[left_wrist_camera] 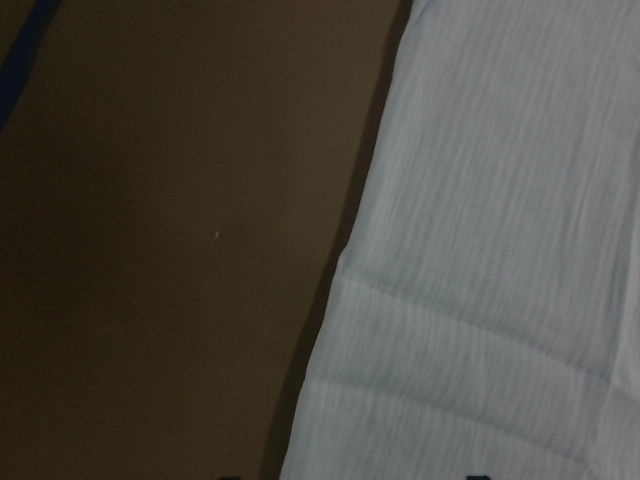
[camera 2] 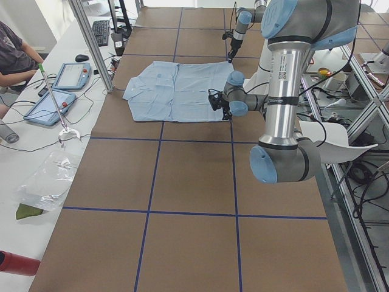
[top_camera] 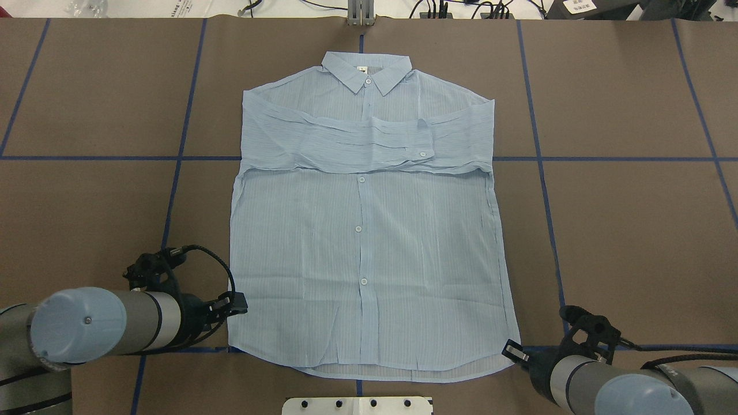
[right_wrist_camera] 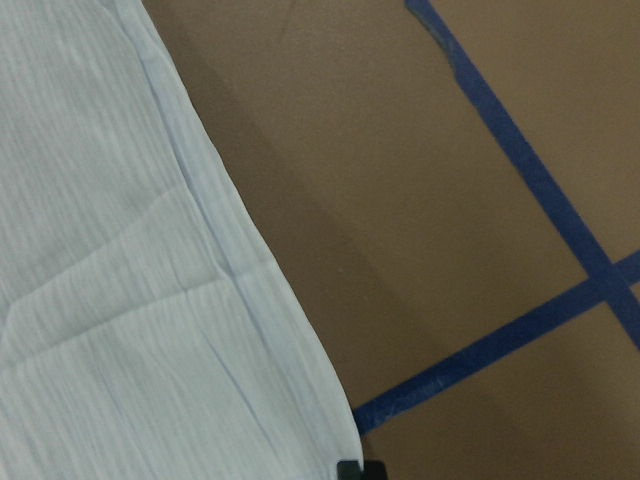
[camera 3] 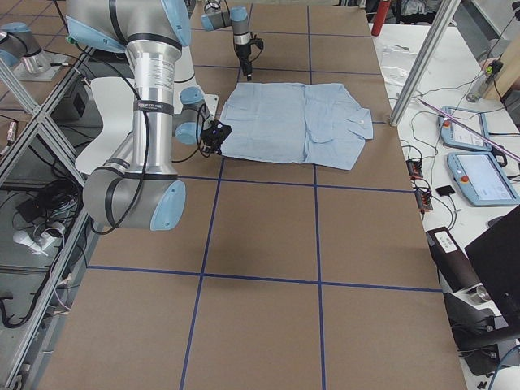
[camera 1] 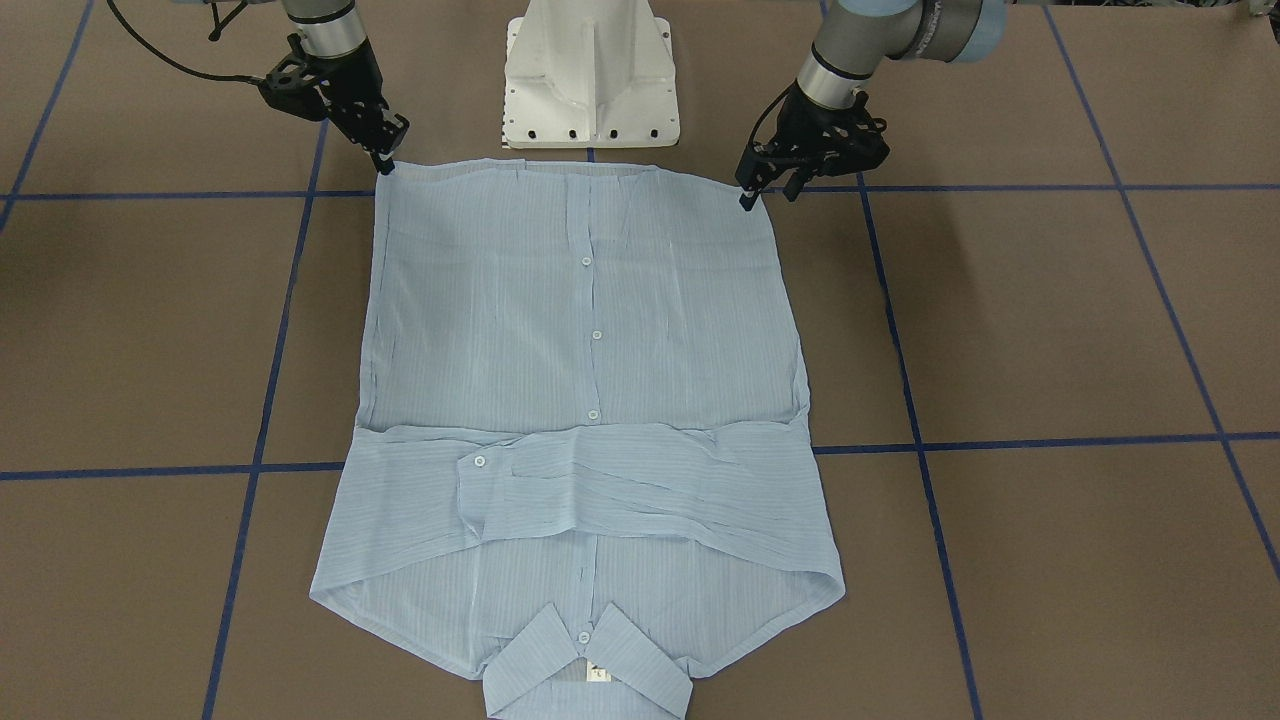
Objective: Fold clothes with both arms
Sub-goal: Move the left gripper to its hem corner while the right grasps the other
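The light-blue striped shirt [camera 1: 580, 340] [top_camera: 363, 230] lies flat and buttoned on the brown table, its collar [top_camera: 367, 69] far from me and both sleeves folded across the chest. The hem faces the robot. My left gripper [camera 1: 768, 195] [top_camera: 235, 304] is low at the hem's left corner and open. In the left wrist view, the shirt [left_wrist_camera: 500, 250] edge runs between its two spread tips. My right gripper [camera 1: 386, 160] [top_camera: 513, 350] is at the other hem corner, shut on the shirt [right_wrist_camera: 100, 280], with its joined tips [right_wrist_camera: 360, 470] at the cloth's edge.
The white pedestal base [camera 1: 590, 80] [top_camera: 357, 405] stands just behind the hem, between the arms. Blue tape lines [top_camera: 536, 158] grid the table. A side bench with tablets [camera 2: 58, 91] and a seated person [camera 2: 12, 55] lies beyond the collar end.
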You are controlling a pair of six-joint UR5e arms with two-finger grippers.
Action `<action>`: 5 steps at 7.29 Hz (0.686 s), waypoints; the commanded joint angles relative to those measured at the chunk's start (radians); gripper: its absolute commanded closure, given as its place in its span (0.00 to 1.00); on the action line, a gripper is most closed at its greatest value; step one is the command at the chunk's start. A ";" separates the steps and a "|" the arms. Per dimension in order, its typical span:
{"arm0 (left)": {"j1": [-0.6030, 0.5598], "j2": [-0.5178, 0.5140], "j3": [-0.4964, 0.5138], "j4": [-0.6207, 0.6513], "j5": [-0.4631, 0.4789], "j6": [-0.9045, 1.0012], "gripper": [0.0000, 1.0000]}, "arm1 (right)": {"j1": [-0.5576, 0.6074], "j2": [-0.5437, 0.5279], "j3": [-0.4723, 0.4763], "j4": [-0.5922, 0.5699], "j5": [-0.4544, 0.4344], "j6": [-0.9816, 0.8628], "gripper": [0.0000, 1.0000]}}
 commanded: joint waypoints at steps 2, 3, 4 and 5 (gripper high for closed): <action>0.070 -0.008 0.015 0.004 0.003 -0.058 0.40 | 0.003 0.002 0.001 0.000 0.000 0.000 1.00; 0.070 -0.010 0.018 0.004 0.005 -0.058 0.55 | 0.003 0.001 0.002 0.000 0.000 0.000 1.00; 0.070 -0.010 0.018 0.004 0.003 -0.060 0.74 | 0.003 0.001 0.003 0.000 0.000 0.000 1.00; 0.070 -0.010 0.019 0.004 0.005 -0.058 0.84 | 0.007 0.001 0.003 0.000 0.000 0.000 1.00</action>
